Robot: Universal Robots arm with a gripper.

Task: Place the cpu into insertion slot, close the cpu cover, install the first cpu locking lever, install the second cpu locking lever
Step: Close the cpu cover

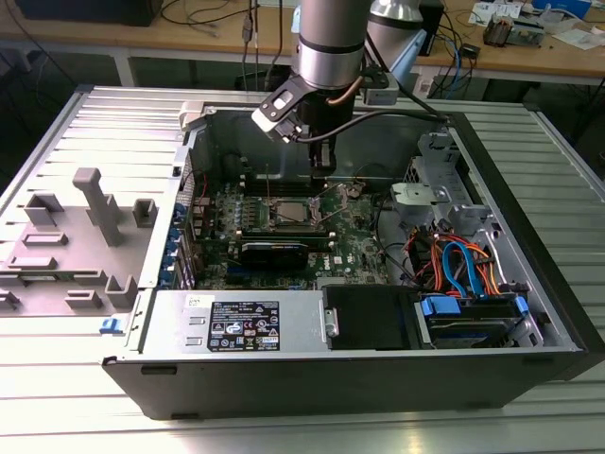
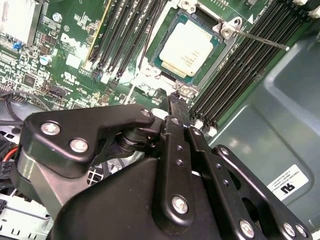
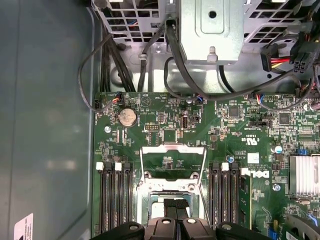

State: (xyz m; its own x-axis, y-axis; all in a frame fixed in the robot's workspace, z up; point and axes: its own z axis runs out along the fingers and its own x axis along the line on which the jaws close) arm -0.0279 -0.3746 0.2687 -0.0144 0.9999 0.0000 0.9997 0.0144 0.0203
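Note:
The cpu (image 2: 189,47) lies flat in the insertion slot (image 2: 227,32), its silver top bare with a green border showing round it. In the exterior view the cpu (image 1: 288,214) sits mid-board inside the open computer case. The cpu cover (image 3: 172,148), a silver frame with a square window, stands swung back from the slot. A thin locking lever (image 2: 260,39) sticks out free beside the slot. My gripper (image 1: 322,173) hangs just above the board by the slot's edge. Its black fingers (image 2: 176,100) are shut together with nothing between them, and the gripper (image 3: 176,204) tips point at the slot.
Black memory slots (image 2: 125,35) flank the socket on both sides. A black graphics card (image 1: 274,251) lies toward the case front, with a power supply (image 1: 241,326) beyond it. Coloured cables (image 1: 463,270) fill the exterior view's right. A grey fixture (image 1: 95,203) stands outside the case.

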